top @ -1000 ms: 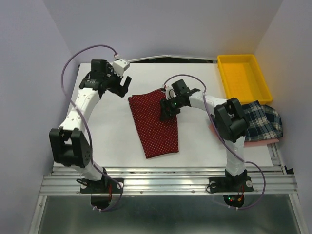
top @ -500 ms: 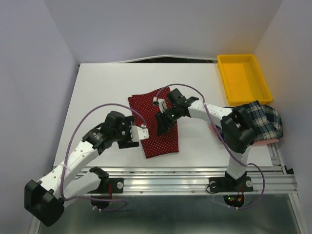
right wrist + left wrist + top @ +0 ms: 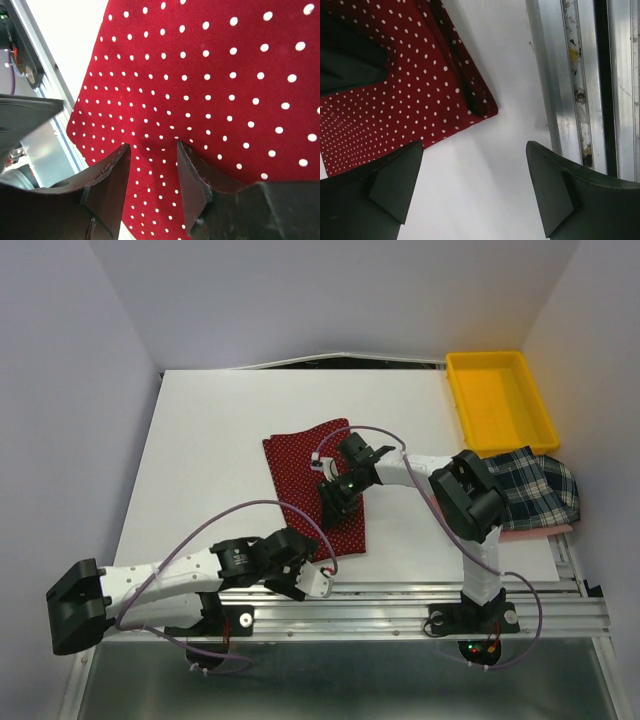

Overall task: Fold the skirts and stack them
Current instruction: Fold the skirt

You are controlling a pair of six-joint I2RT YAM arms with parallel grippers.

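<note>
Swung down from mid-table, left gripper (image 3: pixel 306 580) now sits at lower centre of the top view, jaws wide and empty, just below the near corner of red skirt (image 3: pixel 295 490); skirt flat, long axis top to bottom of frame; right gripper (image 3: pixel 333 500) over its middle, narrowly parted, pinching nothing; plaid skirt (image 3: pixel 540 485) heaped at right edge. Left arm judged nearer that corner.

red dotted skirt (image 3: pixel 298 478) flat at centre frame; right gripper (image 3: pixel 331 502) over it, left gripper (image 3: pixel 318 578) just below its lower edge; plaid skirt (image 3: pixel 541 486) far right.
</note>
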